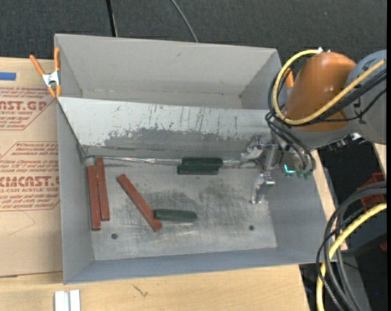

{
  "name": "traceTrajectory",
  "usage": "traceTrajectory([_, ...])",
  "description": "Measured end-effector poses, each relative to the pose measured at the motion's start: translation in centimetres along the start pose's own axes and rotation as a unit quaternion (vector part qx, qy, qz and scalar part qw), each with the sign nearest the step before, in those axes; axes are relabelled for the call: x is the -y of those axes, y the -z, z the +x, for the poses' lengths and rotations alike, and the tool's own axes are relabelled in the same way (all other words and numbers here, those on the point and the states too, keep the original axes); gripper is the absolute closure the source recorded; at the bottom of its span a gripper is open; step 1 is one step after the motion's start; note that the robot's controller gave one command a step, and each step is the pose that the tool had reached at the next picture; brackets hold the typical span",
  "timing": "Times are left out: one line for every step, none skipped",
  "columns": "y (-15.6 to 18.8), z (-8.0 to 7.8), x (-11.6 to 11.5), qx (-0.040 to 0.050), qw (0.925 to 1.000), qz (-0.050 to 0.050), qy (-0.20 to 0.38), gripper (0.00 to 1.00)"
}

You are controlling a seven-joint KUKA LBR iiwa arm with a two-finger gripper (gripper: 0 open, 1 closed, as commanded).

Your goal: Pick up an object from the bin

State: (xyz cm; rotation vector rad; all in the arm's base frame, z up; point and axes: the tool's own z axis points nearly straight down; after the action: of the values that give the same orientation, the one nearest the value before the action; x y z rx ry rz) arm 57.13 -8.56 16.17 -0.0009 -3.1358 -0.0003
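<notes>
Orange-capped arm (318, 89) at right of bin (74, 173); fingers (260, 190) spread, empty, over scuffed grey floor (215, 222) nr dark green bar (199, 166).

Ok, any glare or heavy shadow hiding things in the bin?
Camera view: the light is even, with no glare on the floor of the bin; shadows are soft, and none hides the red sticks or the dark cylinder beside the gripper.

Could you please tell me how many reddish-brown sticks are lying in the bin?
3. The outer stick and inner stick lie side by side near the left wall; the diagonal stick lies right of them. None seems hidden.
</notes>
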Motion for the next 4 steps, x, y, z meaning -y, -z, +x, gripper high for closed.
traceTrajectory([0.5,-0.2,0.0,0.0038,1.0000,0.000,0.001,0.00])
traceTrajectory([-6.5,-1.4,-5.3,0.0062,0.9990,-0.001,-0.043,0.00])
traceTrajectory([-7.1,-1.8,-5.9,0.0105,0.9987,0.000,-0.050,0.00])
traceTrajectory([-6.2,-1.8,-7.2,0.0057,0.9895,-0.001,-0.144,0.00])
